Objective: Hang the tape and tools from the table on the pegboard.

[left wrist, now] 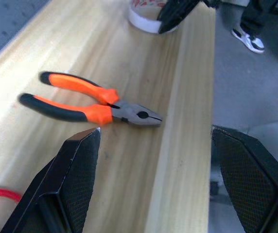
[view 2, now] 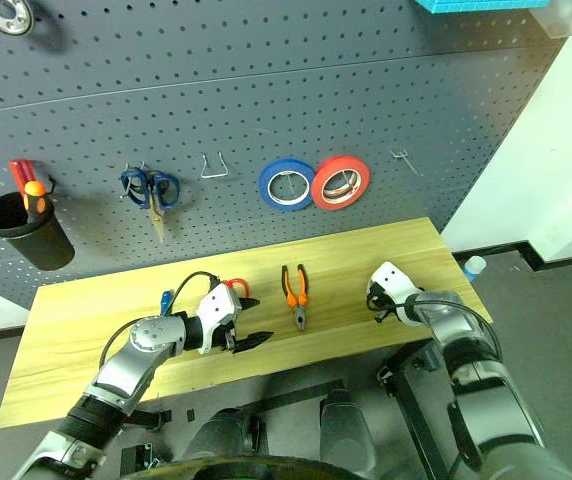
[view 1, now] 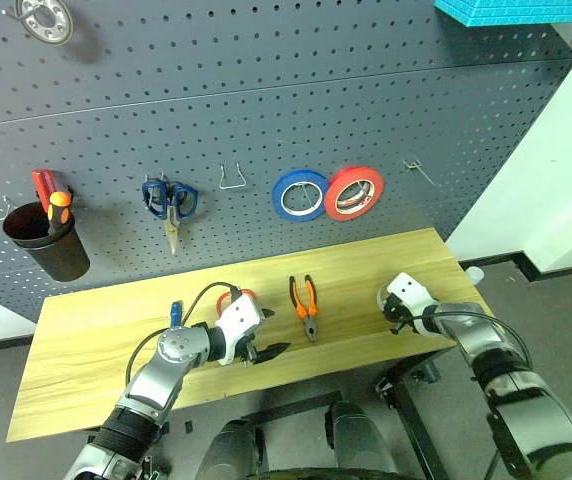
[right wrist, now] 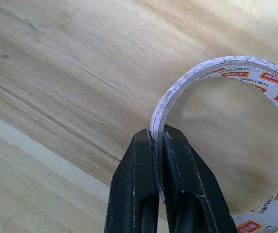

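the tape [right wrist: 229, 141], a thin whitish ring with a printed inner core, lay near the right end of the table [view 1: 96, 330], and the right pincer [right wrist: 157, 160] was clamped on its rim, one black finger inside the ring and one outside. the pliers [view 1: 306, 305] with orange-and-black handles lay flat on the wood to the left of the tape, jaws toward the table's front edge, well apart from it. further left, the red-handled scissors [view 1: 238, 296] showed partly behind the left pincer [view 1: 263, 350], whose two fingers stood wide apart and held nothing, hovering near the front edge just beside the pliers. the slim blue-handled screwdriver [view 1: 175, 312] lay just left of that arm's wrist.

behind the table rose the dark grey pegboard [view 1: 266, 110]. on it hung blue-handled scissors [view 1: 170, 203], a blue tape roll [view 1: 299, 194] and a red tape roll [view 1: 354, 193] touching side by side, and a black cup [view 1: 46, 240] holding red and orange-handled screwdrivers [view 1: 53, 198]. a bare wire hook [view 1: 231, 180] sat between the scissors and the blue roll.
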Controlling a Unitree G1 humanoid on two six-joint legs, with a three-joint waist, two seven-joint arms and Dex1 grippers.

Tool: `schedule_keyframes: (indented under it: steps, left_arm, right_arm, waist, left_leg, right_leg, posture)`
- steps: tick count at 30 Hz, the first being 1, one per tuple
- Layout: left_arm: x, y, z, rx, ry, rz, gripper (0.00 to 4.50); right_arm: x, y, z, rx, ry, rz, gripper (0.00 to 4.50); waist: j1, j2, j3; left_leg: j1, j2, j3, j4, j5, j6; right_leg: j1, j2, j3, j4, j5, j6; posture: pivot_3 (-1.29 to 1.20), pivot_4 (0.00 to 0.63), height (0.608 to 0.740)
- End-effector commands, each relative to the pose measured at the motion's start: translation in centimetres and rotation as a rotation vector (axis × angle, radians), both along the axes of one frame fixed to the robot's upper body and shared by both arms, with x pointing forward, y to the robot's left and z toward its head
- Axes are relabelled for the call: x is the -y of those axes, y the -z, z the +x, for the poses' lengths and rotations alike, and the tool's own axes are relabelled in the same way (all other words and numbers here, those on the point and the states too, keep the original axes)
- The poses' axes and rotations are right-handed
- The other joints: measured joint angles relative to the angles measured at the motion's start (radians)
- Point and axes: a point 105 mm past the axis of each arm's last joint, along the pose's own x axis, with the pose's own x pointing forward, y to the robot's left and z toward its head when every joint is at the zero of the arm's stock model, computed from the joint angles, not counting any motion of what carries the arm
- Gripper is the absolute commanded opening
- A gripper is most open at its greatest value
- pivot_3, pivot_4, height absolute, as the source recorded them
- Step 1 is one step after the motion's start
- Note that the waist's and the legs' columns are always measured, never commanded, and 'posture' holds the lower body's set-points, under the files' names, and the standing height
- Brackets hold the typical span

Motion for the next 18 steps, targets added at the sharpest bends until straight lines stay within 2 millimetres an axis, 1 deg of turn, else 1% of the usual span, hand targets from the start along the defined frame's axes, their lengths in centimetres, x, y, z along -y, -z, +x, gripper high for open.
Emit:
schedule_keyframes:
  steps: [1, 2, 6, 8, 10, 13, 15, 18]
  left_arm:
    - [-0.2, -4.1, 1.1, 0.188, -0.015, -0.142, 3.82]
    - [-0.2, -5.0, 1.2, 0.228, -0.016, -0.179, 3.82]
    - [-0.1, -7.8, 1.7, 0.349, 0.009, -0.269, 3.82]
    - [0.1, -9.0, 2.0, 0.396, 0.025, -0.300, 3.82]
    - [0.4, -9.9, 2.4, 0.431, 0.034, -0.318, 3.82]
    - [0.8, -10.7, 2.9, 0.460, 0.044, -0.326, 3.82]
    - [1.0, -10.9, 3.0, 0.468, 0.052, -0.329, 3.82]
    - [1.3, -10.9, 3.0, 0.466, 0.056, -0.334, 3.82]
  right_arm:
    - [0.7, -5.3, 0.9, 0.285, -0.048, -0.085, 0.02]
    - [0.8, -6.2, 0.8, 0.359, -0.061, -0.134, 0.02]
    - [1.2, -10.7, 0.7, 0.742, -0.174, -0.462, 0.02]
    - [1.5, -12.7, 1.1, 0.874, -0.144, -0.512, 0.02]
    - [1.2, -14.6, 1.7, 0.974, -0.144, -0.536, 0.02]
    - [0.5, -17.0, 2.8, 1.069, -0.176, -0.538, 0.02]
    - [0.2, -18.3, 3.7, 1.092, -0.191, -0.519, 0.02]
    - [0.3, -18.8, 5.1, 1.069, -0.213, -0.496, 0.02]
  waist:
    - [0.006, 0.000, 0.000]
    - [0.008, 0.000, 0.000]
    - [0.013, 0.001, -0.001]
    - [0.011, 0.001, -0.001]
    - [0.007, 0.001, -0.001]
    - [-0.002, 0.001, -0.001]
    - [-0.008, 0.001, -0.001]
    - [-0.007, 0.000, -0.002]
  left_leg:
    - [-0.001, 0.000, 0.000, 0.000, 0.000, 0.000]
    - [-0.001, 0.000, 0.000, 0.000, 0.000, 0.000]
    - [-0.001, 0.000, 0.001, 0.001, 0.000, 0.000]
    - [-0.001, 0.000, 0.002, 0.002, 0.000, 0.000]
    - [-0.001, 0.000, 0.003, 0.002, 0.000, 0.000]
    - [-0.001, 0.000, 0.004, 0.002, 0.000, 0.000]
    - [0.000, 0.000, 0.005, 0.002, 0.000, 0.000]
    - [0.003, 0.000, 0.006, 0.002, 0.000, 0.000]
  right_leg:
    - [-0.001, 0.000, 0.000, 0.000, 0.000, 0.000]
    - [-0.001, 0.000, 0.000, 0.000, 0.000, 0.000]
    - [-0.001, 0.000, 0.001, 0.000, 0.000, 0.000]
    - [-0.001, 0.000, 0.002, 0.001, 0.000, 0.000]
    - [0.001, 0.000, 0.002, 0.001, 0.000, 0.000]
    - [0.004, 0.000, 0.004, 0.000, 0.000, 0.000]
    - [0.004, 0.000, 0.005, 0.000, 0.000, 0.000]
    - [0.004, 0.000, 0.005, 0.000, 0.000, 0.000]
  posture:
    - [-0.06, 0.072, 0.738]
    - [-0.07, 0.072, 0.738]
    - [-0.09, 0.073, 0.738]
    - [-0.10, 0.073, 0.738]
    - [-0.10, 0.073, 0.738]
    - [-0.11, 0.065, 0.738]
    - [-0.10, 0.062, 0.738]
    - [-0.09, 0.058, 0.738]
